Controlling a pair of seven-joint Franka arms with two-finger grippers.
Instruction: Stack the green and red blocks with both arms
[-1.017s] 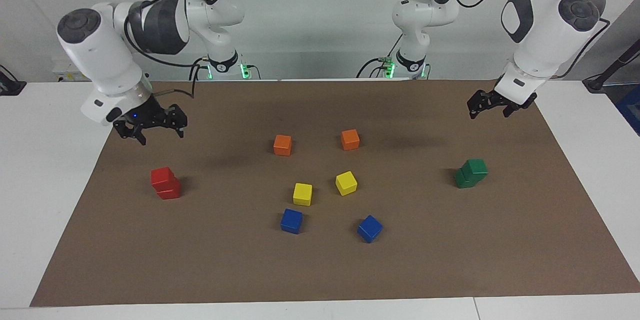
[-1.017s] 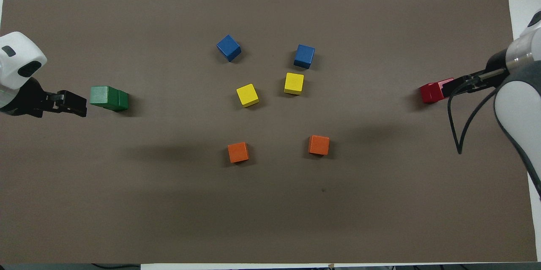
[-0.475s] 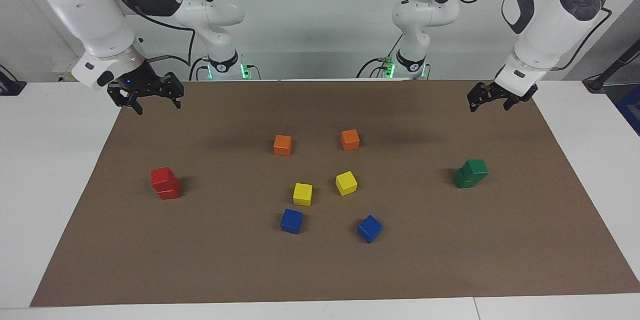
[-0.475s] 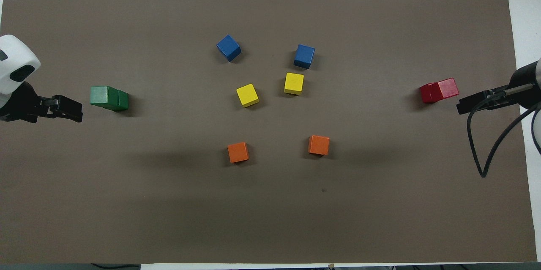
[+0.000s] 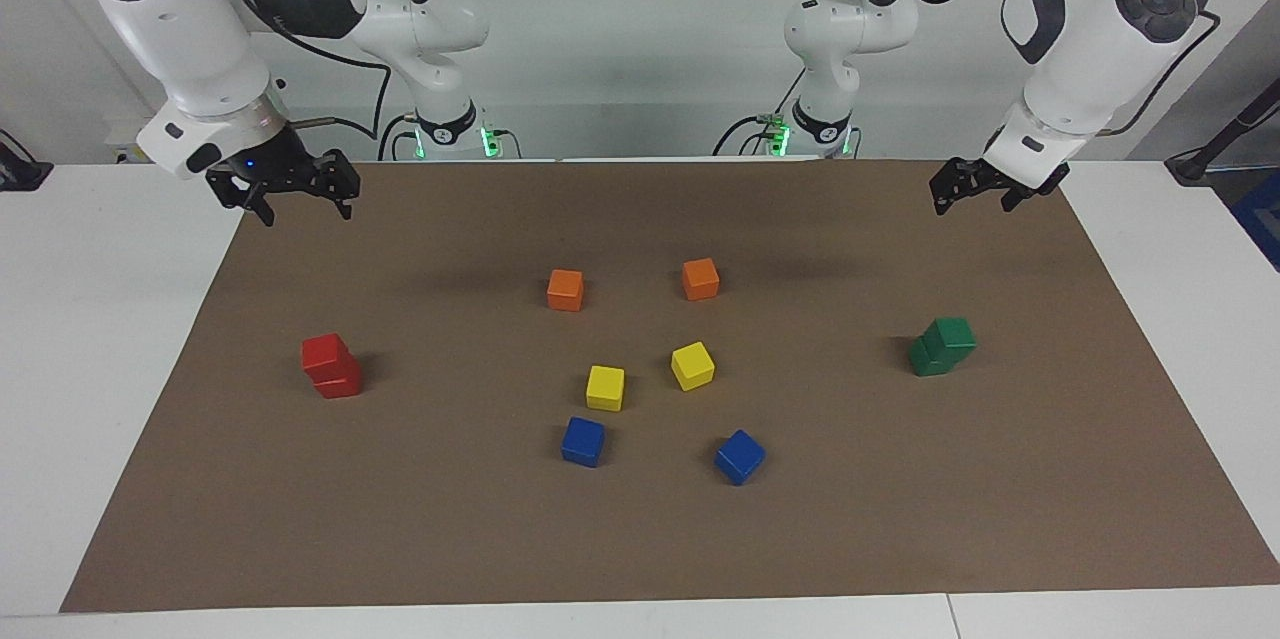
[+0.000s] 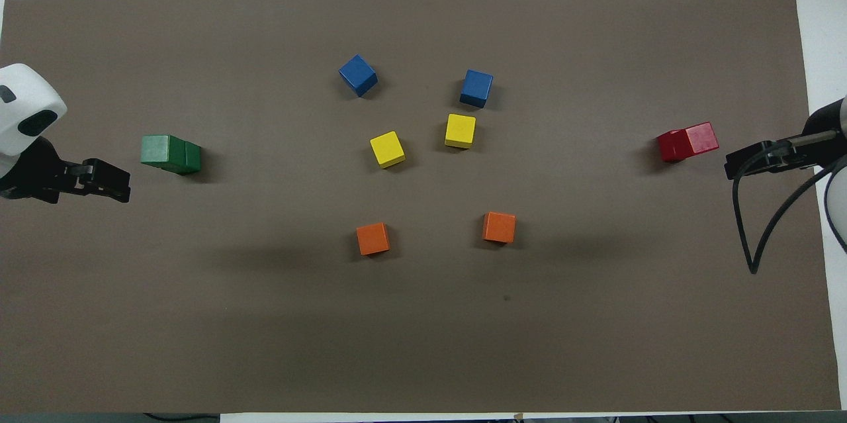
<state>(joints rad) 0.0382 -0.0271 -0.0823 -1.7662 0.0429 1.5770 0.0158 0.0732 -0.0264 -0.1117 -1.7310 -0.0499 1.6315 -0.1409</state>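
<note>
Two red blocks (image 5: 331,366) stand stacked one on the other toward the right arm's end of the mat; the stack also shows in the overhead view (image 6: 688,142). Two green blocks (image 5: 942,346) stand stacked toward the left arm's end, with the upper one slightly offset; this stack also shows in the overhead view (image 6: 170,153). My right gripper (image 5: 307,215) is open and empty, raised over the right arm's end of the mat. My left gripper (image 5: 970,208) is open and empty, raised over the left arm's end of the mat. Neither gripper touches a stack.
Two orange cubes (image 5: 565,289) (image 5: 700,278), two yellow cubes (image 5: 605,387) (image 5: 692,365) and two blue cubes (image 5: 583,441) (image 5: 739,456) lie singly in the middle of the brown mat (image 5: 640,539). A white table surrounds the mat.
My right gripper has risen and drawn back from the red stack toward the robots. My left gripper has lifted and drawn back a little. Both stacks stay still.
</note>
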